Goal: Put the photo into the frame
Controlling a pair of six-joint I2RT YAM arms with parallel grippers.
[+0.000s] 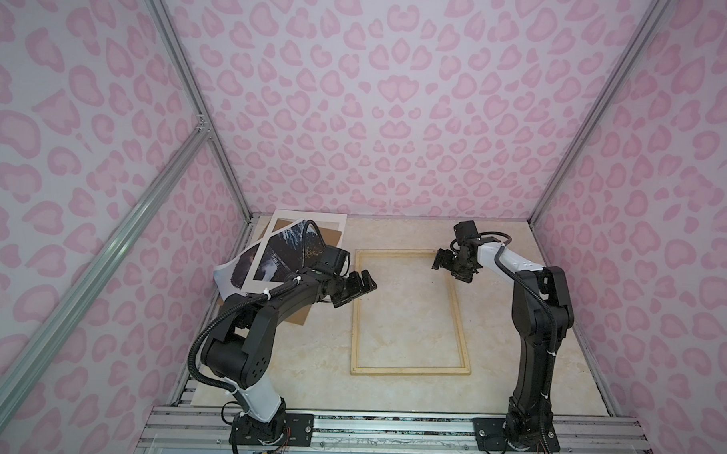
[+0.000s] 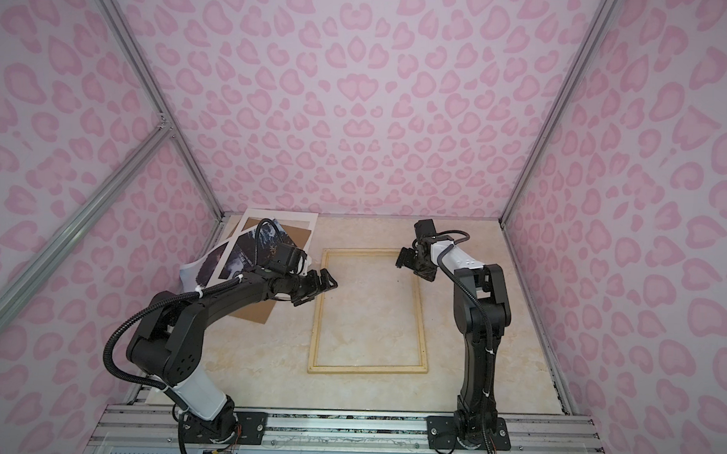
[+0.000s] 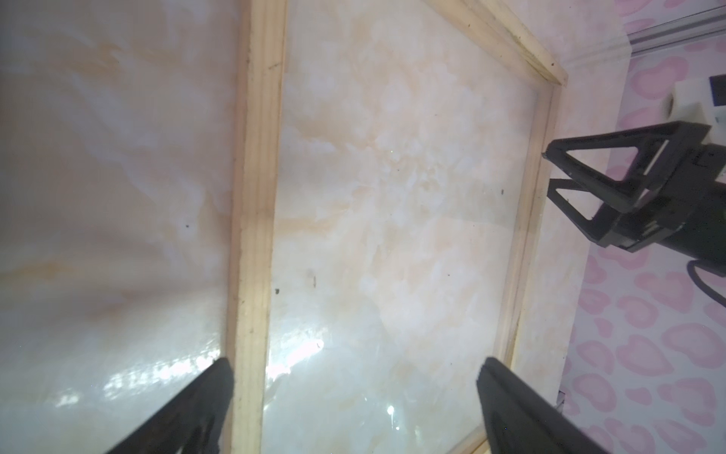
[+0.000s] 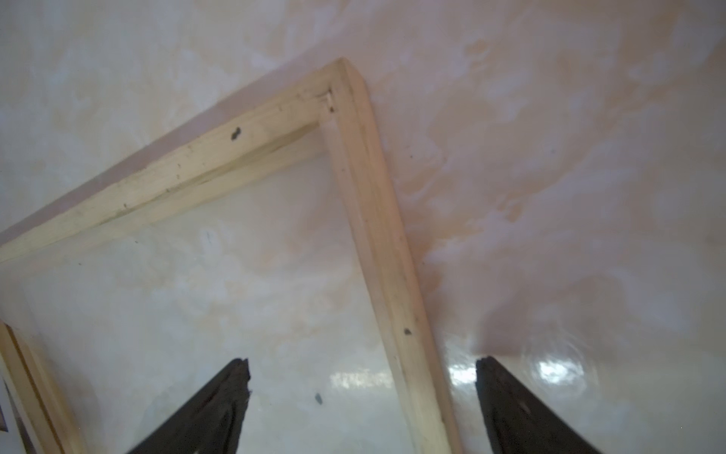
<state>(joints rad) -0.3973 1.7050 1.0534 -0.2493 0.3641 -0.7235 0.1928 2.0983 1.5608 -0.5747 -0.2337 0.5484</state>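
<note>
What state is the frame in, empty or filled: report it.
Empty. The tabletop shows through the frame, lying flat; the photo sits outside it, under the white mat at the far left.

A corner of the pale wooden frame [image 4: 365, 196] lies flat on the marbled desk [image 4: 550, 157]. The right gripper [image 4: 361, 365], jaws wide apart, straddles one side strip.

robot test cell, pink-patterned walls [image 1: 399, 113], aluminium rails [image 1: 388, 424], marble tabletop [image 1: 406, 396]

I find no text, label, brand, number or sign that I can read in any view.
</note>
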